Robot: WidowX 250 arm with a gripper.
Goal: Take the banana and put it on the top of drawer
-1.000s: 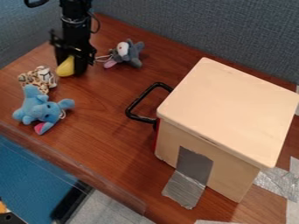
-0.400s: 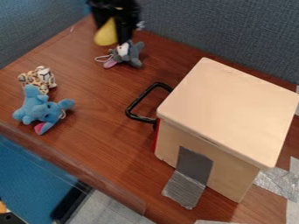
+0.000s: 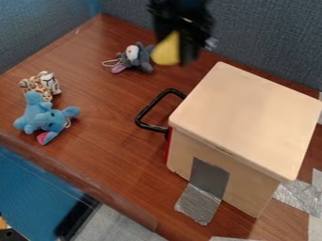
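Note:
The black gripper (image 3: 177, 51) hangs at the top of the view, a little right of the middle, shut on the yellow banana (image 3: 166, 50). Part of the banana is hidden behind the near finger. Both are up off the table, beyond the far left corner of the drawer box. That drawer (image 3: 248, 115) is a pale wooden box with a flat, bare top, and its black handle (image 3: 146, 113) juts out on the left side.
A grey plush toy (image 3: 140, 57) lies just left of the banana in the view. On the left of the brown table (image 3: 104, 136) are a blue plush elephant (image 3: 43, 116) and a spotted toy (image 3: 39, 85). Grey tape runs down the box front. A fabric wall stands behind.
From the table's left rear, the gripper has risen and moved right with the banana held in it, past the grey toy. The box and the plush toys have stayed in place.

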